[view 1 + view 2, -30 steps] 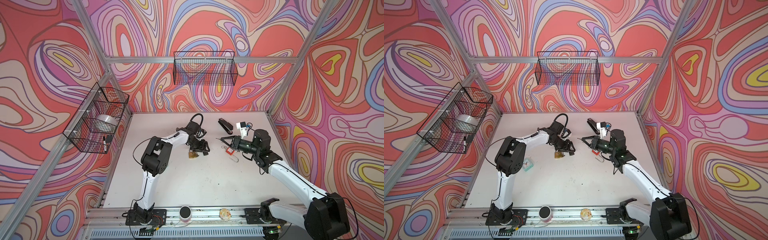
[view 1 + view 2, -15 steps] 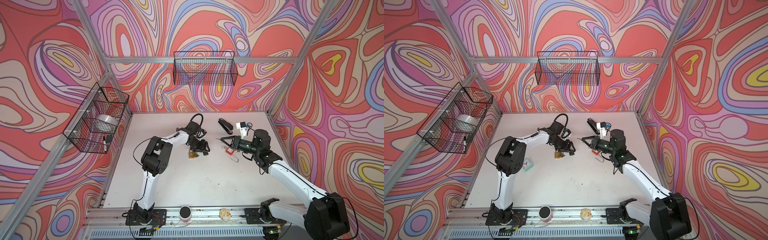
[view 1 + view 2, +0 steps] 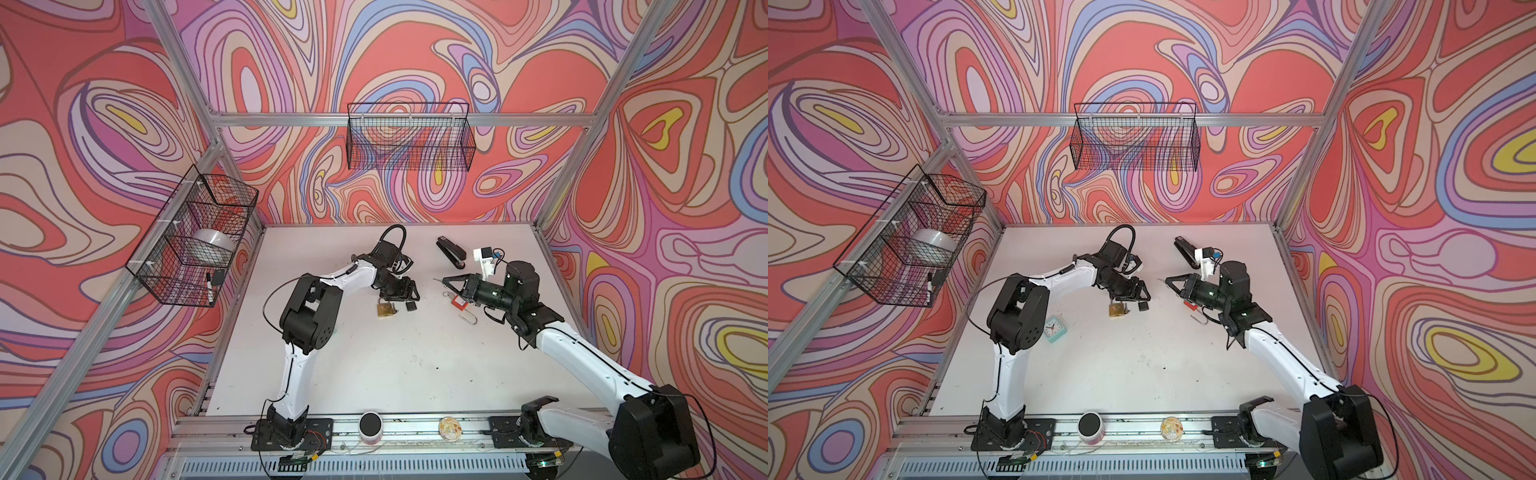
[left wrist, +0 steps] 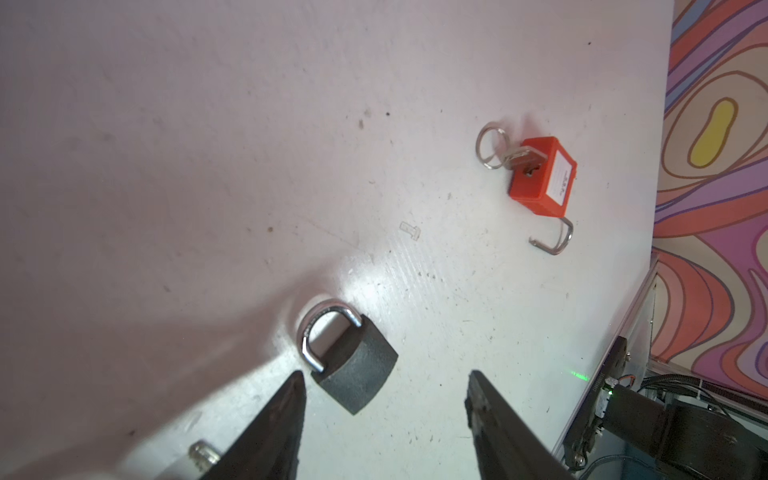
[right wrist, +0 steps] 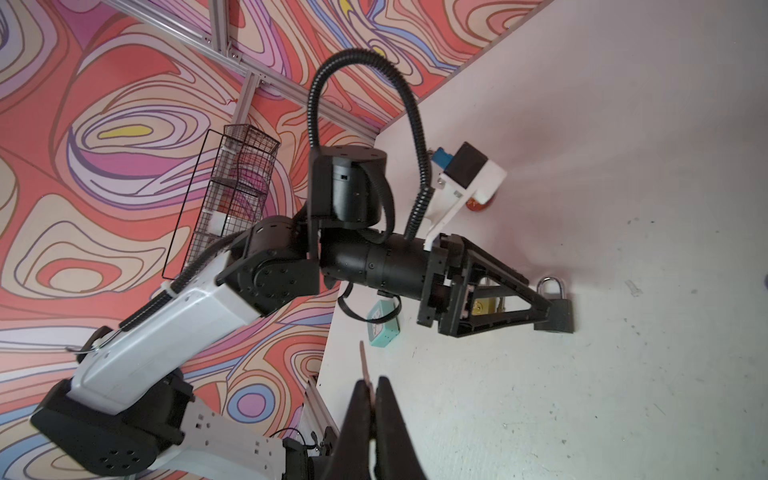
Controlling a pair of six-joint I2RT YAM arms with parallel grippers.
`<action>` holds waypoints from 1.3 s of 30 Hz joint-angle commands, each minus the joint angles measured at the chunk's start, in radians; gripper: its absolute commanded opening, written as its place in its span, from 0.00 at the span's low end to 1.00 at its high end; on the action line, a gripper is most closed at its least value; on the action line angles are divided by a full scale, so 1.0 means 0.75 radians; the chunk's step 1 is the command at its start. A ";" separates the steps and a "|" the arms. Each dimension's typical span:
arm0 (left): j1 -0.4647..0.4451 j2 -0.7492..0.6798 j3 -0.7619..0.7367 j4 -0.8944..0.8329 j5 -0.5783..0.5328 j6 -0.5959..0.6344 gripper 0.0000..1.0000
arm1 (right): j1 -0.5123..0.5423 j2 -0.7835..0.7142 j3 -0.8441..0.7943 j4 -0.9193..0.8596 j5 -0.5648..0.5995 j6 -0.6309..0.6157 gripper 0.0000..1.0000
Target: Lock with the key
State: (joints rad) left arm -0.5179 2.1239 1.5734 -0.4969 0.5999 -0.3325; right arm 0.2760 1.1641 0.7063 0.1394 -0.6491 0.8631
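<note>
A dark grey padlock with its shackle closed lies on the white table. My left gripper is open, its fingertips on either side of the padlock's body and just short of it. A brass padlock lies beside it, on the left in both top views. My right gripper hovers above the table, shut on the key, whose thin blade sticks out past the fingertips toward the left gripper. Below the right gripper lies a red padlock, shackle open, another key with rings in it.
A black stapler lies at the back of the table. A small teal clock sits by the left arm. A dark-topped pink cylinder and a round disc rest on the front rail. Wire baskets hang on the walls.
</note>
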 commanded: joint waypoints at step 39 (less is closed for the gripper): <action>0.054 -0.500 -0.425 0.147 -0.100 -0.028 0.64 | 0.393 0.765 -0.147 0.681 0.880 0.471 0.00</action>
State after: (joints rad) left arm -0.4862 1.7817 1.2659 -0.3912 0.5354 -0.3481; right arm 0.5648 1.7023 0.5755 0.5934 -0.0311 1.1969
